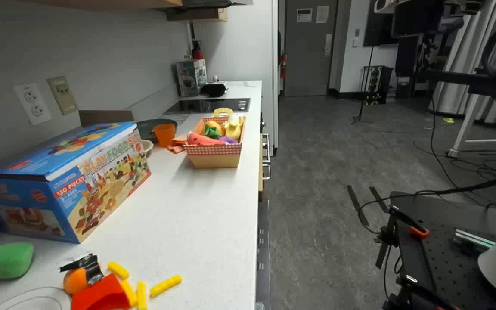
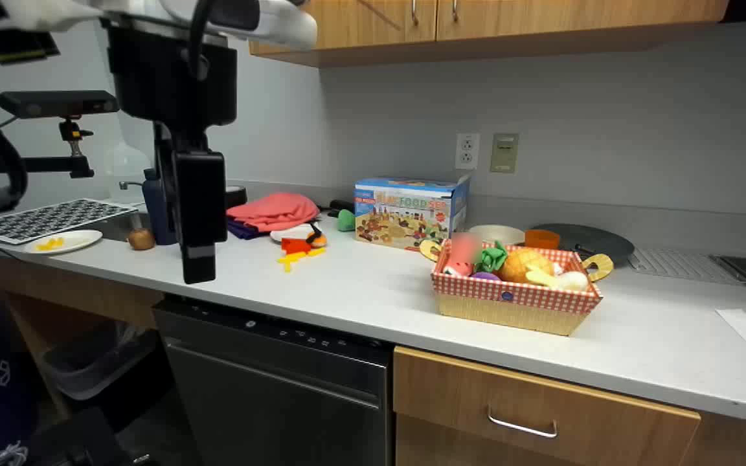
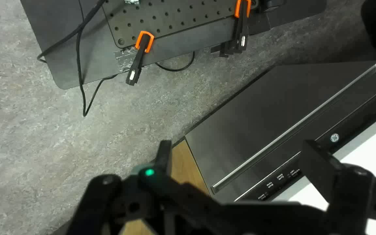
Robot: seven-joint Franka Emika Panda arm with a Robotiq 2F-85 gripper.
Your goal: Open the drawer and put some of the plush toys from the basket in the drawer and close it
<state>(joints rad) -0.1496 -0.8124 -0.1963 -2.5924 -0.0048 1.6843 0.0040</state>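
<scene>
Tool (image 3: 239,155) spread and unladen, toys (image 2: 523,264) in the basket (image 2: 512,316), drawer (image 2: 548,404) not yet drawn out

Nearest the camera in the wrist view, the tool stands wide: jaws well apart, nothing held, with the dishwasher (image 3: 266,117) showing between them and the floor (image 3: 60,137) alongside. In an exterior view it hangs pointing down, seen against the front edge of the surface (image 2: 373,291) and well apart from the basket.

The basket stands upright near that edge in both exterior views, filled with red, green, orange, purple and yellow toys, some rising above its rim. Below the edge, under the basket, lies the drawer, its handle (image 2: 520,427) apart from the tool. The pale top of its front shows but no interior; whether it is fully closed or slightly ajar cannot be told. Toward the back edge stands the box (image 2: 405,220), apparently no part of the task.

Progress, by judgement: the task appears to be at its outset. The basket looks full, so no toys seem to have been transferred, although the drawer's contents are hidden. Left to do: draw the drawer out by its handle, carry some toys across, and push it closed. The first of these calls for bringing the tool to the handle.
</scene>
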